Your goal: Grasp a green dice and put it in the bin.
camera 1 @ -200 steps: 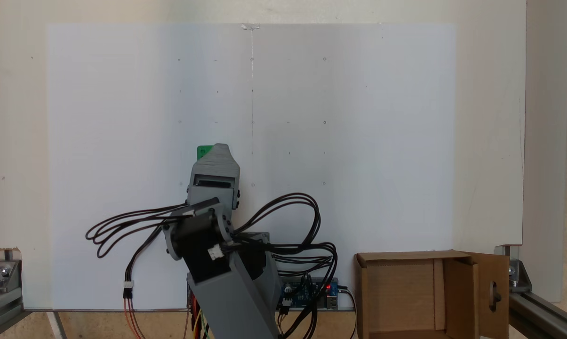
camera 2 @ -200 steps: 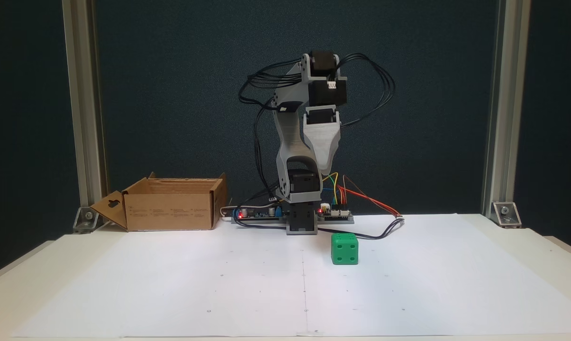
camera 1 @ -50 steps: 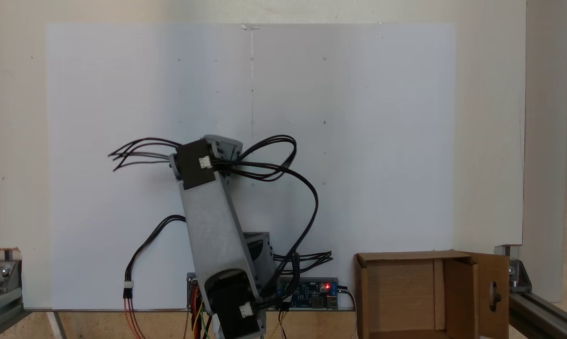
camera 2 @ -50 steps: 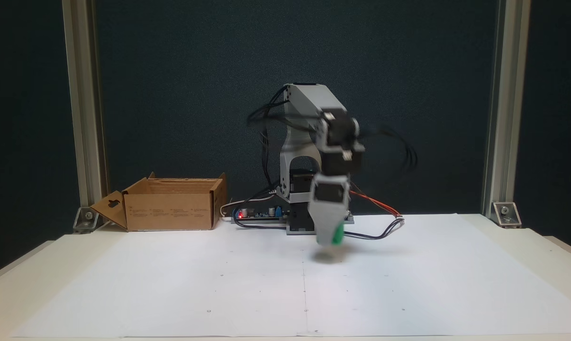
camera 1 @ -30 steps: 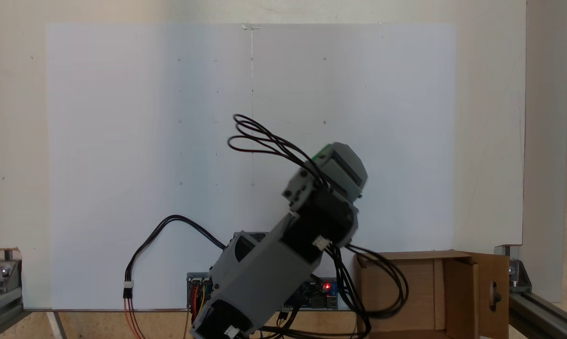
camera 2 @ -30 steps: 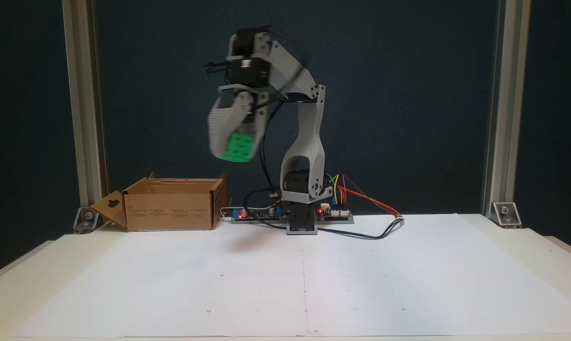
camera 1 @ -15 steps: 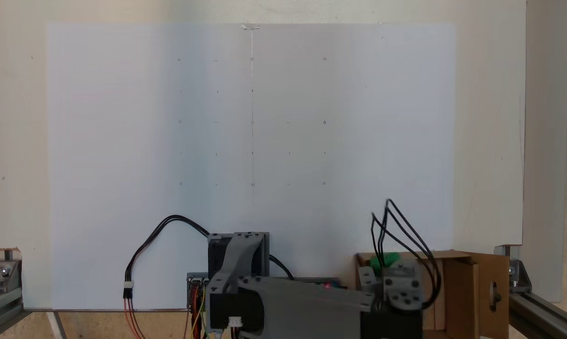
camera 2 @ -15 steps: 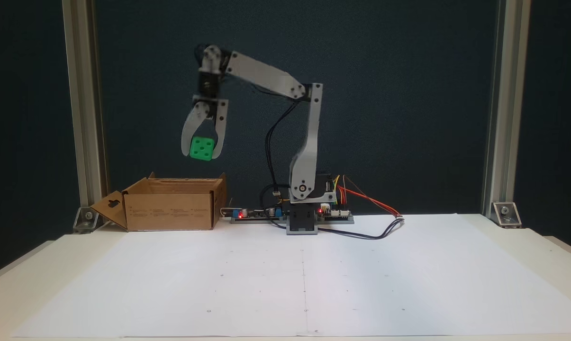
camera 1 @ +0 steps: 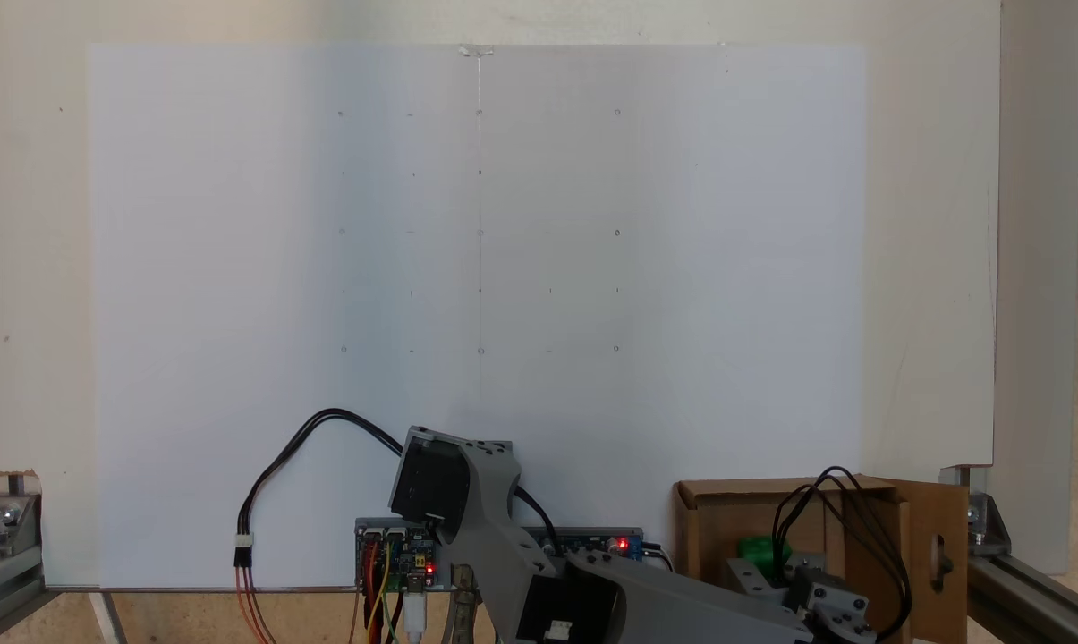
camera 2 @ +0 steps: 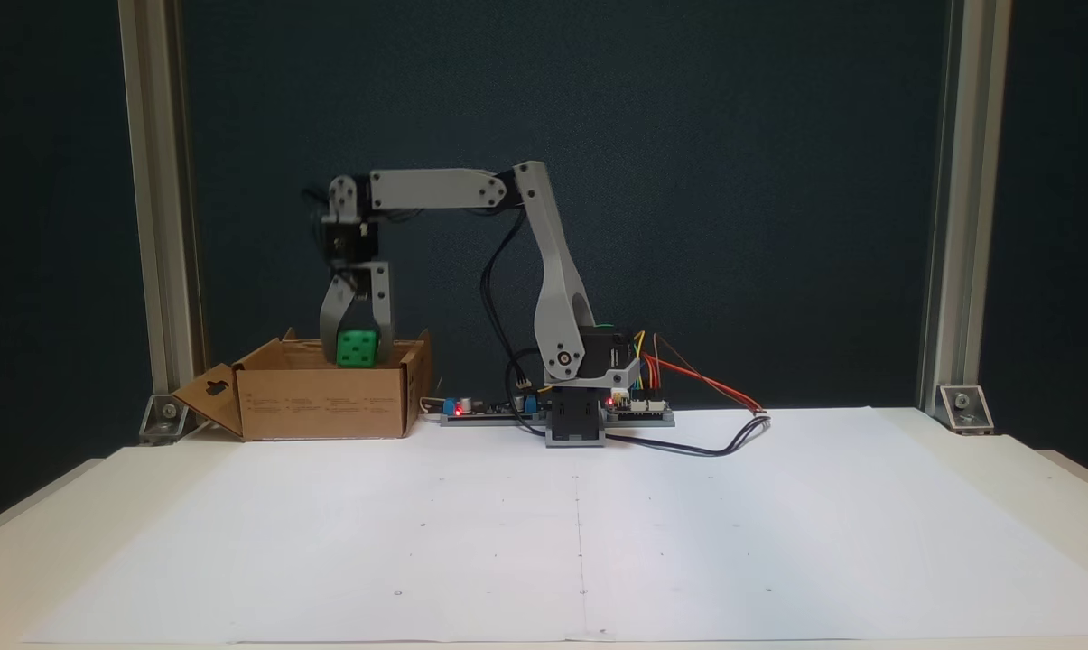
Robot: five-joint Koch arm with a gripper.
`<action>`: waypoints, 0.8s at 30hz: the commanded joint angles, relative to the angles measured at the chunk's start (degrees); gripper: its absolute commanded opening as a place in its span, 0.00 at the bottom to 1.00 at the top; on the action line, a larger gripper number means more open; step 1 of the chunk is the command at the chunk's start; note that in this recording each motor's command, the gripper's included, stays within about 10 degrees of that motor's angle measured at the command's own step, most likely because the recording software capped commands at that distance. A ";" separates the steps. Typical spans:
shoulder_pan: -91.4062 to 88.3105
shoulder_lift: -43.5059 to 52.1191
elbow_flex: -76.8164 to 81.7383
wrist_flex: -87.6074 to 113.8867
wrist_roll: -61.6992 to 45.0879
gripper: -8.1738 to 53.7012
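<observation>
1. we hold the green dice [camera 2: 357,348] between the two jaws of our gripper [camera 2: 357,354], clamped on its sides.
2. the green dice hangs at the rim of the bin [camera 2: 322,402], partly below the raised flaps; in a fixed view it [camera 1: 759,549] shows inside the bin [camera 1: 708,528] opening.
3. the step in hand is the placing: we judge the carry done and the release not yet made.
4. next we should spread the jaws so the green dice drops in, then lift straight up, clear of the flaps.
5. the white surface [camera 2: 580,533] in front runs right up to the bin.
</observation>
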 commanded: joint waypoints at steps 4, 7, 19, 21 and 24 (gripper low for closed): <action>0.97 -1.05 -3.52 -0.97 -4.13 0.58; 1.05 -1.85 -3.52 -2.11 -4.04 0.78; -13.18 13.71 -3.52 -2.81 10.02 0.85; -21.09 17.14 -3.52 -3.25 14.66 0.85; -33.03 21.18 -3.52 -3.43 20.74 0.85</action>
